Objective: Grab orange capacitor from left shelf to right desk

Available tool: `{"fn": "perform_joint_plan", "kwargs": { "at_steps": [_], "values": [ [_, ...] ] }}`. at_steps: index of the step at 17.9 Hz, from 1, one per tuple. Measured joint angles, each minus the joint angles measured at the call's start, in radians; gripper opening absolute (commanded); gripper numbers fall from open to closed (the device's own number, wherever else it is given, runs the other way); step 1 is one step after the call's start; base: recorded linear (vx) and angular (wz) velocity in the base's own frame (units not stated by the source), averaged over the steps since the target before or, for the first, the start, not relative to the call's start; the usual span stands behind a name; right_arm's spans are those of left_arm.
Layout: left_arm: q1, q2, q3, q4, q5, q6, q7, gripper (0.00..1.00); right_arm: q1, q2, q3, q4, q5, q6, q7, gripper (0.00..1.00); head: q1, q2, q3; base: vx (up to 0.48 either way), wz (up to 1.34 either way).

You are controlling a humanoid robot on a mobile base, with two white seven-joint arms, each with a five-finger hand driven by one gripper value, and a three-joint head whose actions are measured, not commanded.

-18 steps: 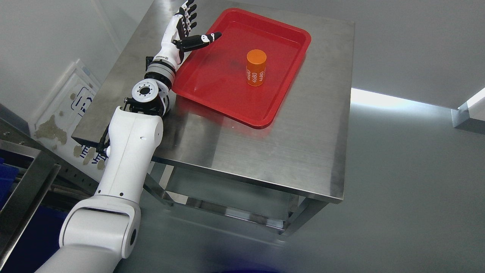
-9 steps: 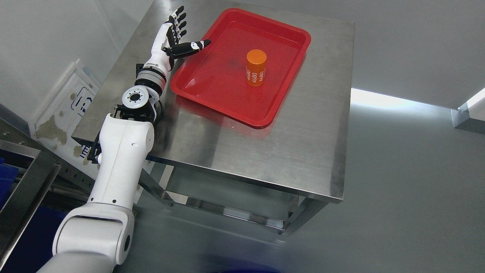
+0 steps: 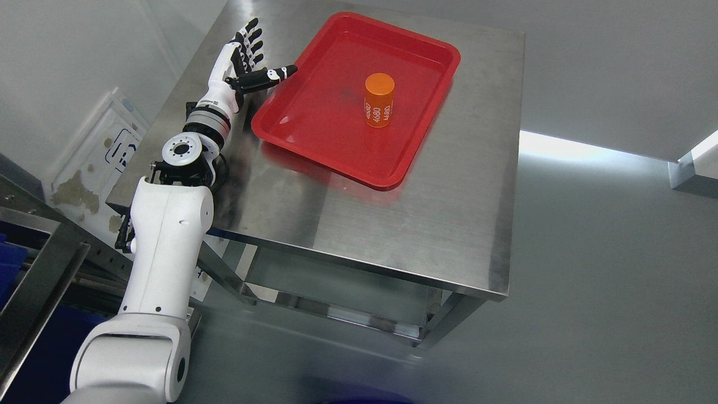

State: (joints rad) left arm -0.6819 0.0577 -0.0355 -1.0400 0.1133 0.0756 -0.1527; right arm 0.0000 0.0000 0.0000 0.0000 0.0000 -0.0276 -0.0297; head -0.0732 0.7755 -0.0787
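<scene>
- One arm in view: left arm, glossy white shells with black joints, up from lower left along the desk's left edge.
- Left hand [image 3: 242, 62] above the desk's far-left corner, just beside the tray's left rim; holds nothing, four fingers [image 3: 252, 35] straight and spread, thumb out sideways toward the tray.
- Fingers black with white segments, slim and jointed; wrist a ribbed metal ring.
- Orange capacitor [image 3: 378, 101] upright near the middle of the red tray, well apart from the hand.
- Capacitor shape: short plain cylinder, flat round top, smooth matte orange skin; white "4680" printed vertically on the side, repeated around it.
- Red tray [image 3: 426, 120]: shallow rectangle, rounded corners, raised rolled rim, glossy plastic with highlights on the floor; sits skewed on the desk's far half.
- Steel desk [image 3: 392, 224]: brushed stainless top, fine linear grain, soft reflections, folded edge; lower crossbar and angle legs of the same metal underneath.
- Grey smooth floor around, bright light strip at right.
- Metal shelf frame [image 3: 39, 269] at lower left, dull grey angle stock; blue bin partly visible behind it.
- Worn white panel with peeling patches leaning by the wall left of the desk.
</scene>
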Motion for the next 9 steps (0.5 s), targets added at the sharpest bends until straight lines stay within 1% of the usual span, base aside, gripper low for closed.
{"fn": "perform_joint_plan", "kwargs": {
  "at_steps": [4,9],
  "values": [
    [0.045,0.006,0.025,-0.038,0.000,0.003,-0.017,1.00,0.000,0.000,0.000,0.000,0.000,0.002,0.000,1.00,0.0000,0.000,0.000,0.000,0.00],
    [0.066,0.010,0.049,-0.074,0.000,0.003,-0.020,1.00,0.000,0.000,0.000,0.000,0.000,0.002,0.000,1.00,0.0000,0.000,0.000,0.000,0.00]
  ]
}}
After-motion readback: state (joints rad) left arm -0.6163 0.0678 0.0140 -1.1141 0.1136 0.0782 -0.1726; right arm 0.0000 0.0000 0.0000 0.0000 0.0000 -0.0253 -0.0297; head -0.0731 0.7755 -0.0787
